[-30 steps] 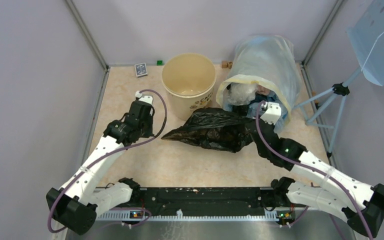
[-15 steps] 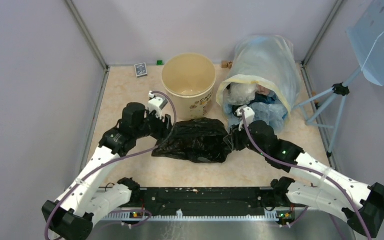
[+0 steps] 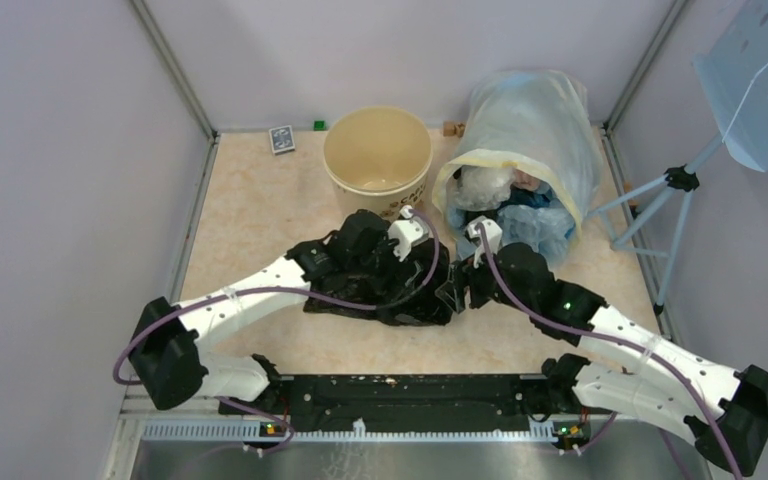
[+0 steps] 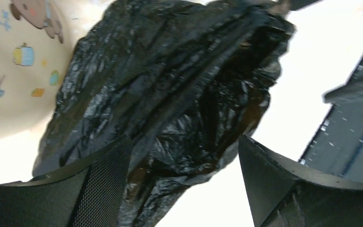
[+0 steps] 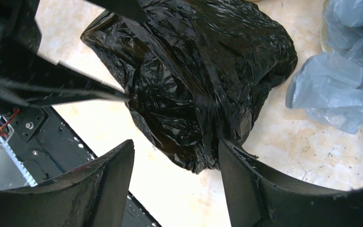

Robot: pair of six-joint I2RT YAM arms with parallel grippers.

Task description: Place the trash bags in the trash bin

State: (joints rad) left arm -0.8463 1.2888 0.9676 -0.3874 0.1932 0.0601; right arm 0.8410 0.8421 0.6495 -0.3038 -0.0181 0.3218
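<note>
A crumpled black trash bag [image 3: 360, 302] lies on the table just in front of the cream trash bin [image 3: 400, 203], which stands upright and shows nothing inside. My left gripper [image 3: 428, 278] reaches over the bag from the left, open, with the bag's lower edge [image 4: 170, 85] between its fingers [image 4: 108, 175]. My right gripper [image 3: 457, 290] is at the bag's right end, also open. In the right wrist view the bag [image 5: 203, 71] brushes the right finger [image 5: 236, 165]. More bags [image 3: 505, 195] sit in the mouth of a translucent sack [image 3: 535, 120].
The sack lies on its side right of the bin. A card box [image 3: 281, 138], a green cube [image 3: 319, 125] and a wooden block [image 3: 450, 129] sit by the back wall. A tripod with a perforated panel [image 3: 760, 80] stands at the right.
The right gripper has let go of the black bag, which shifted left and settled on the table. The left arm swung right over the bag. Both grippers went from shut to open.
</note>
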